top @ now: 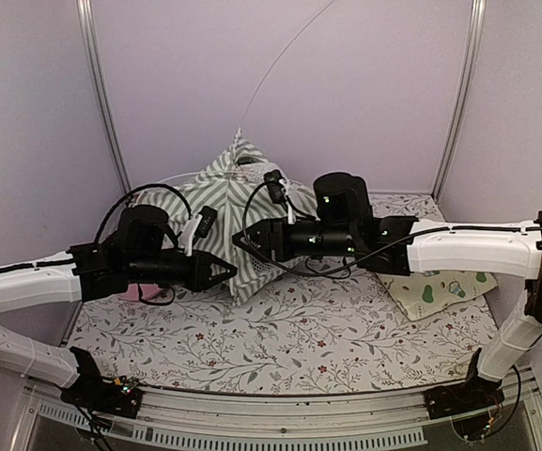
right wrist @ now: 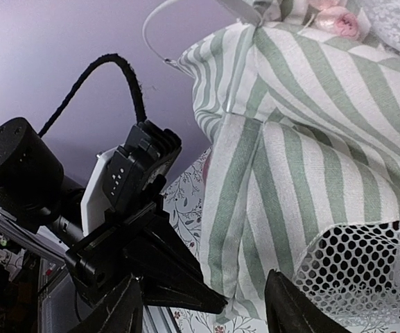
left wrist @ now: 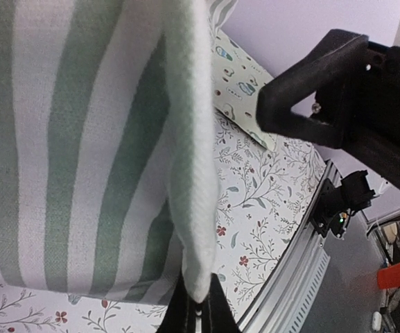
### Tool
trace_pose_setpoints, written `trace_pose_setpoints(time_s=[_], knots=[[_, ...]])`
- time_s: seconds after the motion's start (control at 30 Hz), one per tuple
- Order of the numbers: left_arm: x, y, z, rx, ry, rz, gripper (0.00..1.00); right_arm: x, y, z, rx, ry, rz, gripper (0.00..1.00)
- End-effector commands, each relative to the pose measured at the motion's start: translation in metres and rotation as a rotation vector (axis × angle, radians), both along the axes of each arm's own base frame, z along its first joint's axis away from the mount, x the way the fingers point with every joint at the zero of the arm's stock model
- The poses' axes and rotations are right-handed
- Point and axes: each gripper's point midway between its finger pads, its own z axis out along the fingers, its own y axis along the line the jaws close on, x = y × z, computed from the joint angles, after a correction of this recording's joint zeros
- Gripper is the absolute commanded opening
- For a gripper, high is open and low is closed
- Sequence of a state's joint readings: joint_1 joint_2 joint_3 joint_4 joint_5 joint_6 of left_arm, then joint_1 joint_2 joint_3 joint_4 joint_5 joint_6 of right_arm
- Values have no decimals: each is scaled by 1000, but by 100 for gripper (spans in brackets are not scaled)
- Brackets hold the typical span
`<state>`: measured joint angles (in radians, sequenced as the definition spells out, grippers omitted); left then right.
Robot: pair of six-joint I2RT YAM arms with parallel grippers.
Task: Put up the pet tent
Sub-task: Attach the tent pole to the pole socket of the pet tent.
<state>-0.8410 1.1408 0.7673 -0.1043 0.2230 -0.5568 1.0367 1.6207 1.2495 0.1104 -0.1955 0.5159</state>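
Overhead and wrist views. The tent (top: 238,202), green and white striped fabric, lies slumped in a loose heap at the far middle of the worktop (top: 299,343), which carries a floral cover. One thin white pole (top: 280,56) springs from the top of the heap and arcs up toward the far right. The fabric hangs in folds rather than stretched.

The left arm reaches in from the left. Its claw (top: 229,272) is closed on the tent's near lower hem. In the left wrist view the white hem edge runs down between the two dark fingers (left wrist: 186,316), and the striped cloth hangs above them, lifted off the cover.

The right arm reaches in from the right, across the middle of the worktop. Its claw (top: 240,241) stands open, just right of the left claw and close against the tent's near side. In the right wrist view its two fingers (right wrist: 127,305) are spread wide, with the tent's lower corner lying between and beyond them. Whether either finger touches the cloth cannot be told. The mesh window (right wrist: 366,270) shows by the right-hand finger.

A pale printed mat (top: 440,287) lies on the right of the worktop, partly under the right arm and apart from the tent.
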Motion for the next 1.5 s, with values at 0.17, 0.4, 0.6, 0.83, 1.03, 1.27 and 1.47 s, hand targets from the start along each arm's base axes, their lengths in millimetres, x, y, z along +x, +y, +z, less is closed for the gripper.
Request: trace_pose_setpoints(time_s=[0.17,0.4,0.6,0.83,1.03,1.27,1.47], knots=[[-4,-7,44,-82,-75,-77,0,11,19,-2,-20,12,-42,56],[-12,-10,43,-71,-72,-136,0,26,27,7,34,56,-10,45],[-12,-13,42,-51,-74,-172,0,24,31,2,29,72,15,42],[-8,-14,40,-33,-78,-191,0,19,29,-6,17,99,28,23],[-7,-14,39,-44,-73,-198,0,15,28,-2,48,114,69,0],[-8,-15,39,-52,-75,-214,0,16,22,2,87,130,92,0],[-7,-15,37,-45,-74,-210,0,15,22,4,102,146,120,0]])
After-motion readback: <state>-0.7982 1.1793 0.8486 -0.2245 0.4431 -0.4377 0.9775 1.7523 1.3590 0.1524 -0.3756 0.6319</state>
